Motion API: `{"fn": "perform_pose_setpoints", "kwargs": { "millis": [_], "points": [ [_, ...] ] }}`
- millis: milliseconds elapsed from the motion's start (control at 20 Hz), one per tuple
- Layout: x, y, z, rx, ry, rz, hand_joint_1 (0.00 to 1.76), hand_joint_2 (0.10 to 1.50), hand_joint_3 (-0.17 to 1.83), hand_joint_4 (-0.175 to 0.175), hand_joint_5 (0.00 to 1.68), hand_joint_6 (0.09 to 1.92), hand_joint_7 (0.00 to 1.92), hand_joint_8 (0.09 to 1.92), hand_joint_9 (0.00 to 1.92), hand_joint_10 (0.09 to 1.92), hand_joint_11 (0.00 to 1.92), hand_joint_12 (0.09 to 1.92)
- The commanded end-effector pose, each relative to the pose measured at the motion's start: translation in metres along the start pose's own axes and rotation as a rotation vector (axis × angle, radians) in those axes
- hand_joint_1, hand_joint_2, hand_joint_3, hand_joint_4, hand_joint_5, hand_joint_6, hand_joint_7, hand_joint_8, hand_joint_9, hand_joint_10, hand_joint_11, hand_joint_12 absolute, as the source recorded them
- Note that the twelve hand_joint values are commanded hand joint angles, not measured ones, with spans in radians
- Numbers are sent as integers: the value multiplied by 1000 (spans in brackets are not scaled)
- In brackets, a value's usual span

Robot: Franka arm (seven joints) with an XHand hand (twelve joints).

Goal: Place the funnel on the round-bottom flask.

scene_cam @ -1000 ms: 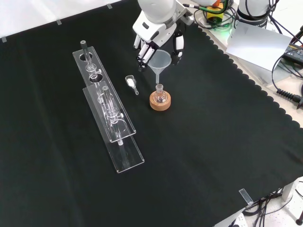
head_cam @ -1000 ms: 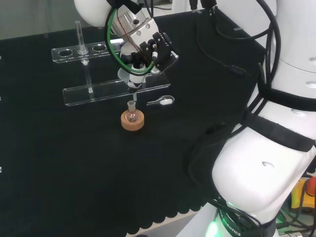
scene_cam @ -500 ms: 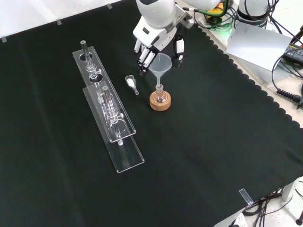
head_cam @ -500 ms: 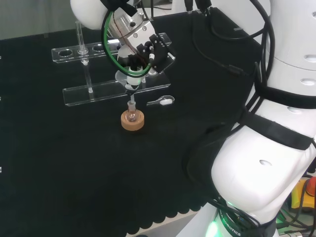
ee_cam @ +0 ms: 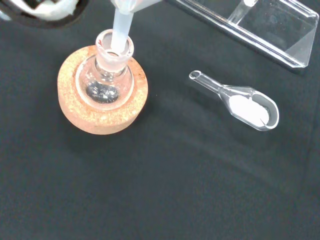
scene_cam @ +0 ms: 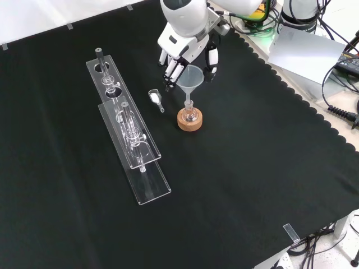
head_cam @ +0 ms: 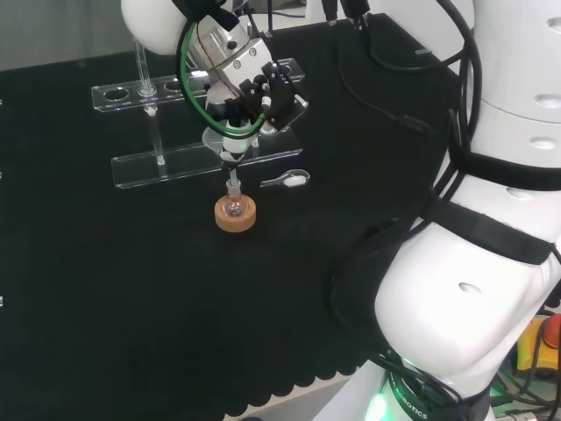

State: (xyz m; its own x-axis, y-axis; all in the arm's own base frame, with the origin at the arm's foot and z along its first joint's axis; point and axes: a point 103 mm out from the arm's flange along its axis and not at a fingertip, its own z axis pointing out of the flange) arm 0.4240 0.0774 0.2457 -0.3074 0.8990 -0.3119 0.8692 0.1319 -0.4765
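Table (scene_cam: 235,185) draped in matte black cloth, scalloped edge. Robot hand (scene_cam: 185,47) pinched the translucent conical plastic funnel (scene_cam: 191,80); its stem tip entered the small clear round-bottom flask (ee_cam: 106,75) seated on a granular cork ring (ee_cam: 102,114).

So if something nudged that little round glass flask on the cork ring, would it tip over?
Probably not easily: the small round-bottom glass flask sits sunk into the cork ring stand, which looks wide and flat. Lifted off the ring, its round belly would likely roll. Being thin clear glass, it is probably light and fragile.
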Motion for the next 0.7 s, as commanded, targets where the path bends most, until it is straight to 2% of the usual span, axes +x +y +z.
{"fn": "perform_pose_setpoints", "kwargs": {
  "millis": [50,250,700],
  "points": [
    [-2,2,4,13,5,1,906,751,632,-34,724,846,692,737,1175,371,835,1064],
    [-10,4,13,14,8,6,906,751,632,-34,724,847,691,738,1175,370,835,1064],
    [-5,8,11,14,9,7,907,751,633,-35,720,846,688,738,1171,365,836,1062]
  ]
}}
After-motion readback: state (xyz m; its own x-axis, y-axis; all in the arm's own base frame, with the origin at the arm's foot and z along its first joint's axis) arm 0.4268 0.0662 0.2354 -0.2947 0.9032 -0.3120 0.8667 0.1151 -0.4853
